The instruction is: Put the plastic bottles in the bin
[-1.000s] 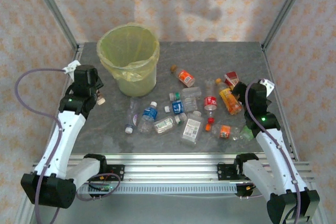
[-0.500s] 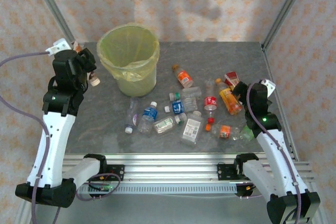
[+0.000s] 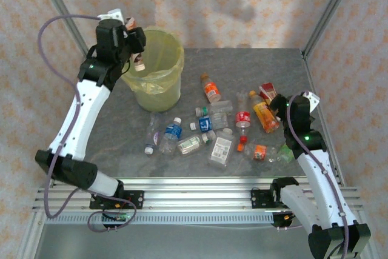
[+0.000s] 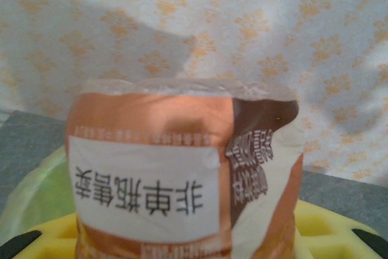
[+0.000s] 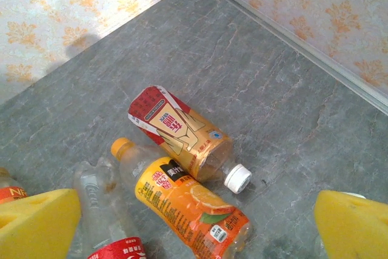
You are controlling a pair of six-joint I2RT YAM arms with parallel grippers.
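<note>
1. The left gripper (image 3: 134, 45) has risen from the table left of the bin (image 3: 162, 89) to its left rim, clamped on an orange-labelled bottle (image 4: 182, 180) — release looks next.
2. The right gripper (image 5: 194, 225) stays wide open, well right of the bin, over loose bottles (image 3: 212, 128).

High rear overview of the table (image 3: 273, 71); close wrist views, left level, right downward.

- L arm (image 3: 77, 113) & R arm (image 3: 320, 177): white links, black joints.
- Purple cable (image 3: 43, 31) runs along each arm.
- Green LED (image 3: 307, 138) nr each wrist.
- Fingers (image 5: 37, 222): yellow, blocky foam-like pads.
</note>
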